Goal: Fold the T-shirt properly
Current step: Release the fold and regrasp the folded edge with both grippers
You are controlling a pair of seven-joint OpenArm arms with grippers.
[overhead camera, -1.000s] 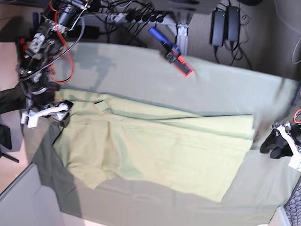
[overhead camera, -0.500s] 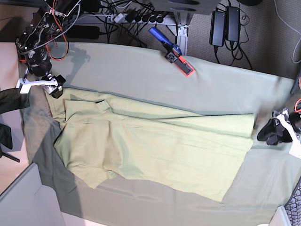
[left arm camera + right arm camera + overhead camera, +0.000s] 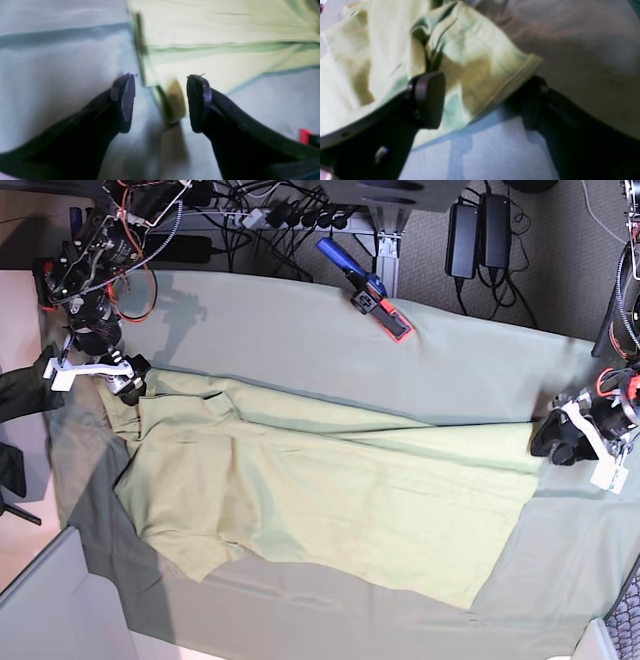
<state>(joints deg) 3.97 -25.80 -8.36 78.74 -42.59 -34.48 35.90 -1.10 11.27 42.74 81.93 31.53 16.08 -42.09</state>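
You've got clutter along the far edge: a blue-handled tool with a red-and-black head (image 3: 366,290) lies on the grey-green table cloth (image 3: 300,330), well clear of the shirt, and behind it sit a power strip with cables (image 3: 285,215) and two black power bricks (image 3: 478,235) on the floor. Nothing lies on top of the T-shirt (image 3: 330,490) itself; it's spread flat across the middle of the cloth, partly folded, a long crease running diagonally across it.

Your right gripper (image 3: 482,100) is at the shirt's sleeve end, on the base view's left. Its jaws stand wide apart, with the hemmed sleeve edge lying between them, one pad (image 3: 430,98) over the fabric, the other half hidden beyond the hem. Nothing is pinched. The arm reaches in from the far corner, red wires looping off it.

Your left gripper (image 3: 160,102) sits at the opposite end, low over the cloth, jaws spread. The shirt's corner pokes between the fingertips (image 3: 127,100), but neither visibly touches it. In the base view that gripper (image 3: 565,440) points at the hem corner.
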